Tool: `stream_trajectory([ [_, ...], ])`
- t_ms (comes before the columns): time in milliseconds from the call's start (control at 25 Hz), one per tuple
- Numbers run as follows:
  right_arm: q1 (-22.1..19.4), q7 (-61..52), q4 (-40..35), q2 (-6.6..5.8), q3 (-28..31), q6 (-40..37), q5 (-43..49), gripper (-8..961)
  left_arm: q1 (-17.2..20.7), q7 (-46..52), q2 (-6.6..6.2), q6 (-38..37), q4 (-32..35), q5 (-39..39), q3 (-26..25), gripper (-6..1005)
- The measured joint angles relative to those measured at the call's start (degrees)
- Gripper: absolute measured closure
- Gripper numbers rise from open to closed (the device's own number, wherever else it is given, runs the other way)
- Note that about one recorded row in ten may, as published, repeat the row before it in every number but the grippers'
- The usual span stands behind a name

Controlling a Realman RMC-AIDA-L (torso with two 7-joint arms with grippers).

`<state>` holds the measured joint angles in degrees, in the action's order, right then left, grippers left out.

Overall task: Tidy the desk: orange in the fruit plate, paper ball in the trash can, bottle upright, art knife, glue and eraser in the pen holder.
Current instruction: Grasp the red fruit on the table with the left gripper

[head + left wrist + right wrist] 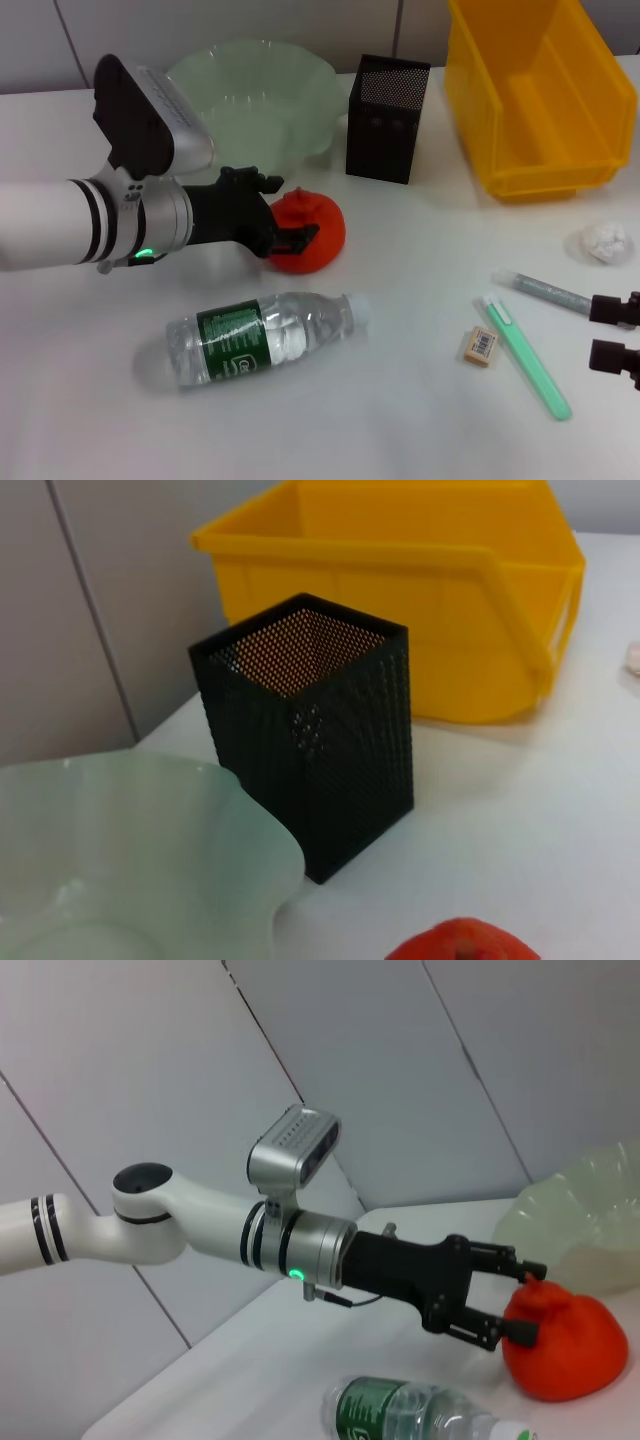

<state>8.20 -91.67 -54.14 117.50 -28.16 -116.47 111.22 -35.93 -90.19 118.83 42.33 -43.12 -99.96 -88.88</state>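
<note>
Head view: plain white desk (420, 420) under a pale panelled wall. Left tool (298, 222) out over the middle, spread at the orange's left side, fruit down on the desk just in front of the fruit plate (300, 90). Beside the plate, pen holder (388, 118) upright, then trash can (535, 90) at the far right corner. Bottle (262, 336) flat on its side near the front edge, cap pointing right. Further right: eraser (481, 345), green art knife (525, 355) just beside it, grey glue stick (545, 290) a little behind, paper ball (603, 241) near the right edge. Right tool (618, 335) barely peeking in at the right edge, parked; open or clenched, cannot tell. Left wrist view: close on the pen holder (320, 770) with the trash can (400, 600) behind, rim of the fruit plate (200, 810), top of the orange (462, 945) at the edge; own fingers hidden here. Right wrist view: side look at the left tool (520, 1305), jaws parted at the orange's left side, not squeezing it; bottle (420, 1420) in front, fruit plate (590, 1210) behind, grey wall panels filling the background.
</note>
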Motion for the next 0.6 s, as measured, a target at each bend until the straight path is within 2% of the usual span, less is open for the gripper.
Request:
stream_trajectory([
  [600,0.48,0.00,0.16,0.00,0.47,0.42,0.18,196,-0.09,1.34,0.10,-0.02,-0.49,0.38,0.04,207],
])
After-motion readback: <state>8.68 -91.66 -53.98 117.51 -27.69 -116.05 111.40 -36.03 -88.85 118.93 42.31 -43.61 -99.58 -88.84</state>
